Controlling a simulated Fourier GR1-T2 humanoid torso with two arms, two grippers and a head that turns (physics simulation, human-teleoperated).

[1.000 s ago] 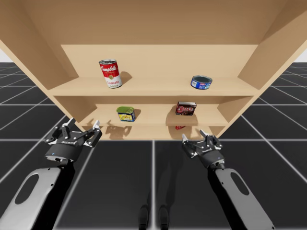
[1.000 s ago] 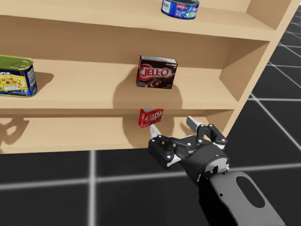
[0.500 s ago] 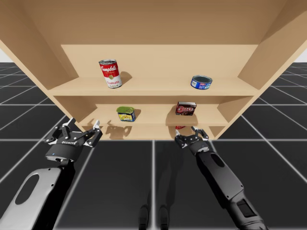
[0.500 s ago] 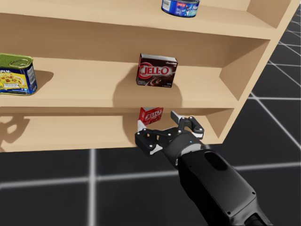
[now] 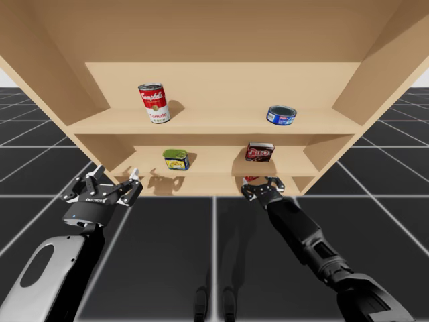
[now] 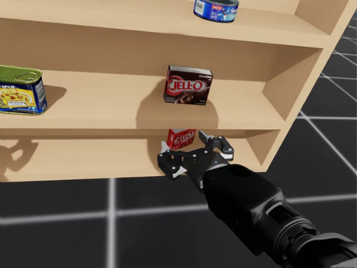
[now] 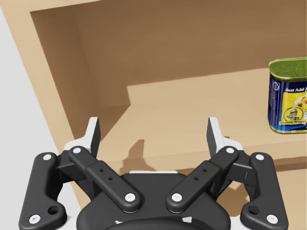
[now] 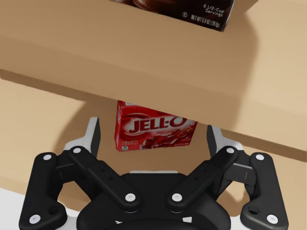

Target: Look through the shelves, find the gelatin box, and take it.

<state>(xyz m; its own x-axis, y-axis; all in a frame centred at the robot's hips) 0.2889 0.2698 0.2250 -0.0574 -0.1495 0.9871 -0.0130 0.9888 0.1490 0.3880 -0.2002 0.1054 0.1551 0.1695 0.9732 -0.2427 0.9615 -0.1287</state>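
The red box (image 8: 154, 130) on the bottom shelf (image 6: 83, 159) sits just ahead of the right tool (image 6: 187, 146), its long side lying across the gap between wide-spread fingers (image 8: 91, 136).

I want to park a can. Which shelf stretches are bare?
Top shelf: bare between the red can and blue flat can. Middle shelf: bare between green-topped can and dark brown box. Crowded low right, where my right claw flanks the red box.
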